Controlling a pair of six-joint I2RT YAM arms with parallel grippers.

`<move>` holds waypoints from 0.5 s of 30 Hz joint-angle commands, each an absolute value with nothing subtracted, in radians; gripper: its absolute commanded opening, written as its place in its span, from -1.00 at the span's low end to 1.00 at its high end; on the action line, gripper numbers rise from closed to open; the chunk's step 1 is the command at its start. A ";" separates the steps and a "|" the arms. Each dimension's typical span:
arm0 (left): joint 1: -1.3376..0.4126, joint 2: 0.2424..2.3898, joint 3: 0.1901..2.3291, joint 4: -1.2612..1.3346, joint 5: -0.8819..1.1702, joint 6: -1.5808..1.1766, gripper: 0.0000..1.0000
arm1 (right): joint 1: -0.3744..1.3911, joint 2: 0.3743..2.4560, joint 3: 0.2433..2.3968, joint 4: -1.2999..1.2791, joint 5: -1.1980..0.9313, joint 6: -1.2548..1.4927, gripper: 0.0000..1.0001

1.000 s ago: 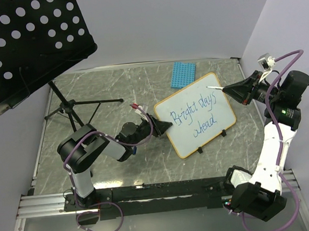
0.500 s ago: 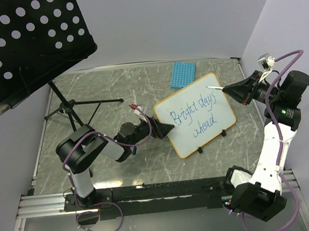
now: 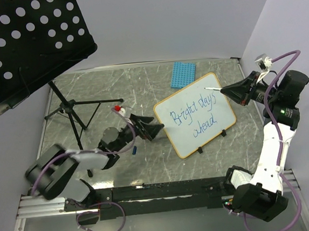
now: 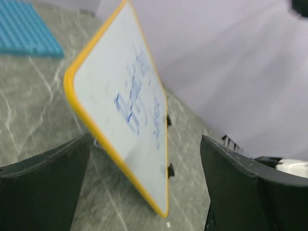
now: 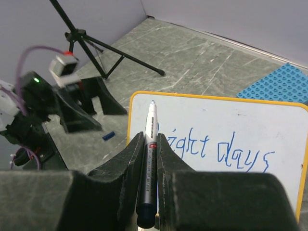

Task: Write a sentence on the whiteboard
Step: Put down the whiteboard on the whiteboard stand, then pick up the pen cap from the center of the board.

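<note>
grey stone-look tabletop (image 3: pixel 114 86) with pale veins fills the floor of a small booth, closed in by a plain lilac-white back wall (image 3: pixel 162 23) and a side wall (image 3: pixel 292 17) on the right. a metal rail (image 3: pixel 43 203) runs along the near edge, where the arm bases sit. at far left a black perforated music stand (image 3: pixel 29 45) hangs over the table on its thin tripod legs (image 3: pixel 83 108). a blue studded plate (image 3: pixel 183 74) lies flat near the back wall, just behind the whiteboard (image 3: pixel 186 142) and apart from it.

the whiteboard stands right of centre on two black clip feet (image 3: pixel 200 150), tilted back with its yellow-orange rim on the table. the sentence (image 3: pixel 195 116) is on it in blue cursive, "bright days" above "ahead". in the left wrist view the board is seen almost edge-on and the writing is blurred.

the left gripper (image 3: pixel 150 125) is raised, just beside the board's left edge, its fingers spread wide with nothing between them; that arm shows blurred from above. a small blue piece (image 3: pixel 135 149) lies on the table beneath it.

the right gripper (image 5: pixel 149 142) is raised at the board's upper right corner, fingers pressed onto a marker (image 5: pixel 149 168) whose tip points at the board; whether the tip touches cannot be told.
</note>
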State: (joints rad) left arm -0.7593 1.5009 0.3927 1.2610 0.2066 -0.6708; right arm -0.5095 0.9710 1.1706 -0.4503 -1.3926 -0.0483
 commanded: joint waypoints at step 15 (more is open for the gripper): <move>-0.617 1.020 0.656 -0.276 0.086 -0.591 0.45 | -0.302 0.966 1.123 -0.532 -1.374 -0.238 -1.00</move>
